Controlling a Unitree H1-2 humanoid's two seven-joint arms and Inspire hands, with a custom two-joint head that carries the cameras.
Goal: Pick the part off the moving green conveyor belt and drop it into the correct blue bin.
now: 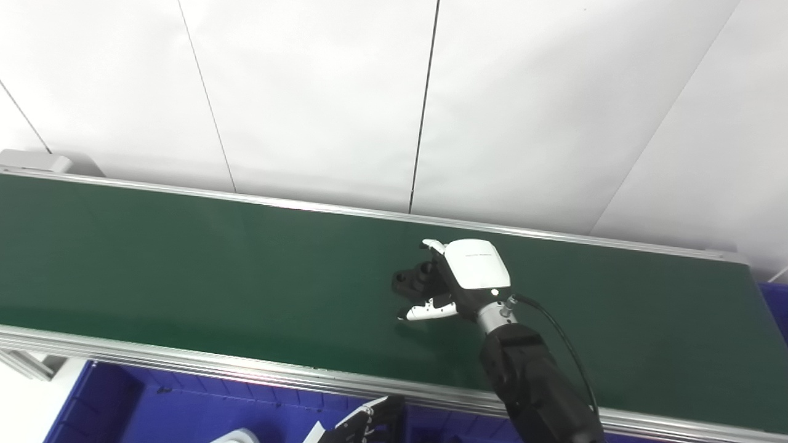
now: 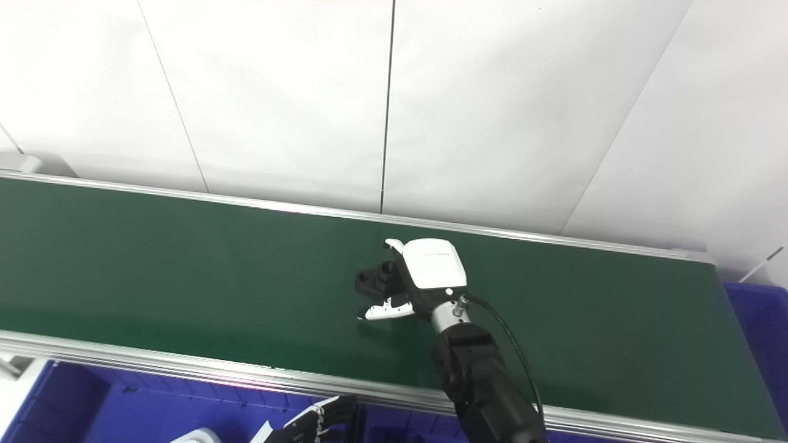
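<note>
The right robot hand [image 1: 458,280] curls around a small black part [image 1: 414,280] on the green belt [image 1: 184,258], thumb below it. The part looks rigid, light, knobbly; gripping across its body seems safest. The left robot hand [image 1: 363,423] waits low over the blue bin [image 1: 178,406], state unclear.

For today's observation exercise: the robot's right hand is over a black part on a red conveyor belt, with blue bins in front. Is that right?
Not quite. The conveyor belt is green, not red, as the left eye view shows. The rest holds: the right hand is over the black part, and blue bins sit in front.
</note>
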